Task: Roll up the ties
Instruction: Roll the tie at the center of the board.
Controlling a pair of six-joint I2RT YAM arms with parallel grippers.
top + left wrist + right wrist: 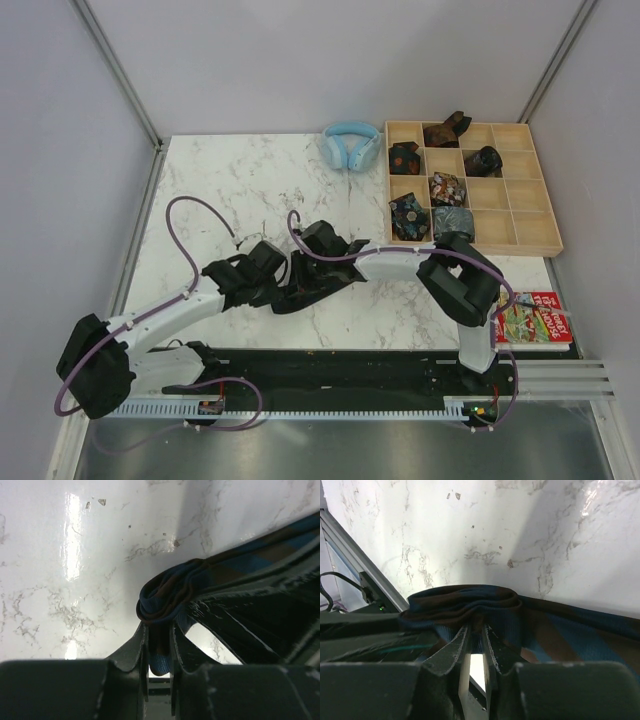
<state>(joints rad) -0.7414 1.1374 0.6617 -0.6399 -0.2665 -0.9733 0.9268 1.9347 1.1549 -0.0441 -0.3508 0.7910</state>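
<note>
Several rolled ties (447, 188) already fill the compartmented wooden tray (520, 248) at the far right corner of the marble table (230, 180). One dark blue-and-brown striped fabric necktie (315, 280) lies mid-table toward the near edge. It is loosely coiled at one end and mostly unrolled. The left gripper (159, 630) clamps that coil, and the right gripper (475, 630) appears to pinch a fold.

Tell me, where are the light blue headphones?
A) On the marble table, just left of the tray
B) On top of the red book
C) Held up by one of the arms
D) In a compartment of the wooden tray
A: the headphones lie on the marble table beside the far left corner of the wooden tray, outside its compartments.
</note>
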